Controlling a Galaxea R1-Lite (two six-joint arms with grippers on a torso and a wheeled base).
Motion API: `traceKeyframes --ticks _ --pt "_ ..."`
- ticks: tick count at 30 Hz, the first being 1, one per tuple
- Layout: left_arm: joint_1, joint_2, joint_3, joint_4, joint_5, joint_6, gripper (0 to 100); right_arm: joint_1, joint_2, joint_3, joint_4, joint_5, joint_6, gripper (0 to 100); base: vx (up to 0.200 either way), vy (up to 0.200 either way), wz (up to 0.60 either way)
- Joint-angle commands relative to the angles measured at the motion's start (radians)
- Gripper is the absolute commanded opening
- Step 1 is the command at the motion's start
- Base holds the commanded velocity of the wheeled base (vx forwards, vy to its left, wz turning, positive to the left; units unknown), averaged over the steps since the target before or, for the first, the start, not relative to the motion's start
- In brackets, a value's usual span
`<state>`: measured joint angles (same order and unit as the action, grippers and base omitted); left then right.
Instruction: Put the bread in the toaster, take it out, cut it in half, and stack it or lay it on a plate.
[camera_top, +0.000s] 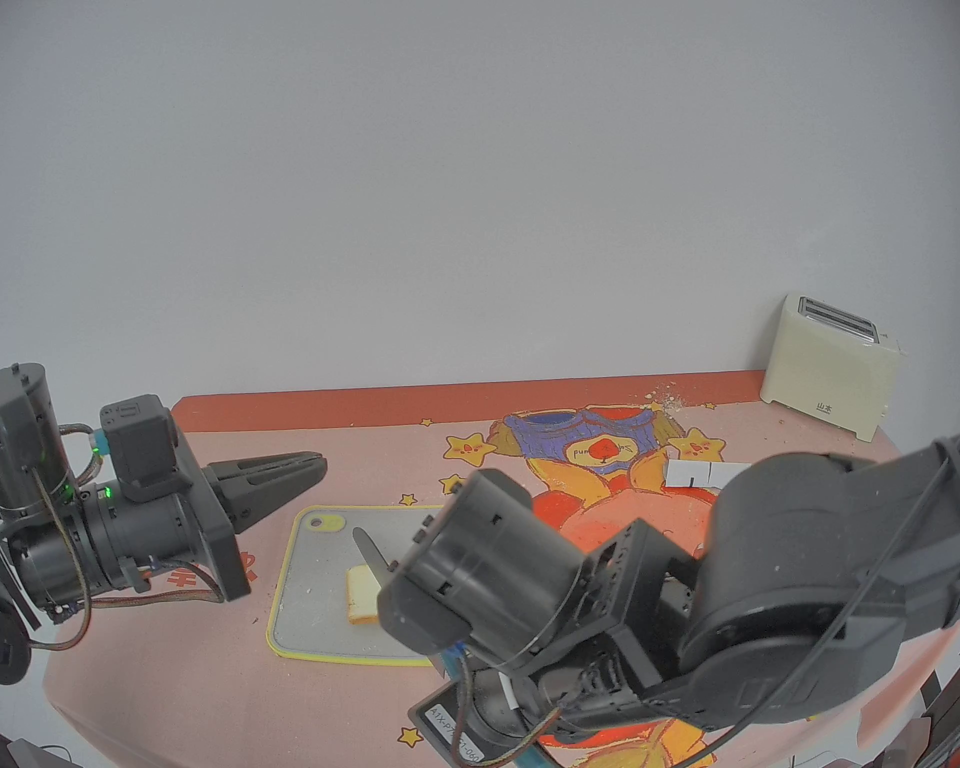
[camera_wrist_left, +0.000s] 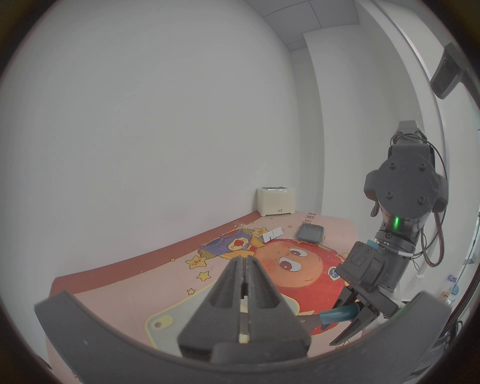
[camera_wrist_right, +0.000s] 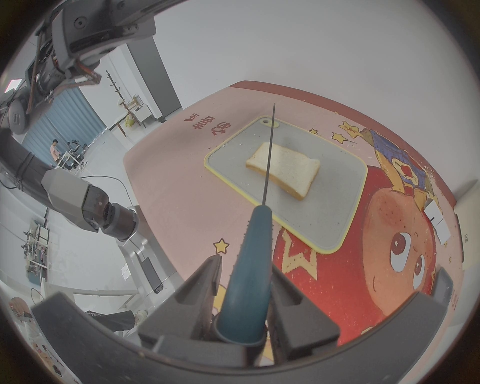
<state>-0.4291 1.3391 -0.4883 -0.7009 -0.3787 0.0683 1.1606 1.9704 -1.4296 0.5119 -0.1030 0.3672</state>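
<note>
A slice of bread (camera_wrist_right: 285, 167) lies flat on the grey, yellow-rimmed cutting board (camera_wrist_right: 330, 210), also seen in the head view as bread (camera_top: 362, 595) on the board (camera_top: 310, 590). My right gripper (camera_wrist_right: 245, 272) is shut on the teal handle of a knife (camera_wrist_right: 248, 270). Its thin blade (camera_wrist_right: 269, 150) points out over the slice, above it. My left gripper (camera_top: 300, 470) hangs shut and empty over the table's left side, beyond the board's far corner. The cream toaster (camera_top: 830, 365) stands at the far right corner with nothing showing in its slots.
A dark grey square plate (camera_wrist_left: 310, 232) lies on the table near the toaster (camera_wrist_left: 275, 200). Small white boxes (camera_top: 705, 473) sit between the toaster and the board. A wall runs close behind the table. My right arm hides the table's near right part.
</note>
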Motion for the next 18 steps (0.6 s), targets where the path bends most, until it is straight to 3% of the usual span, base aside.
traceKeyframes --ticks 1,6,18 --pt "-0.022 0.118 0.033 -0.098 0.0 -0.015 0 -0.013 0.033 -0.026 0.0 -0.03 -0.001 0 0.0 0.0 0.0" --pt "-0.08 0.176 0.036 -0.157 0.001 -0.047 0 -0.038 0.047 -0.034 0.0 -0.04 -0.005 0 0.0 0.0 0.0" --pt "-0.086 0.31 0.051 -0.272 0.001 -0.05 0 -0.064 0.085 -0.071 -0.001 -0.04 -0.011 0 0.0 0.0 0.0"
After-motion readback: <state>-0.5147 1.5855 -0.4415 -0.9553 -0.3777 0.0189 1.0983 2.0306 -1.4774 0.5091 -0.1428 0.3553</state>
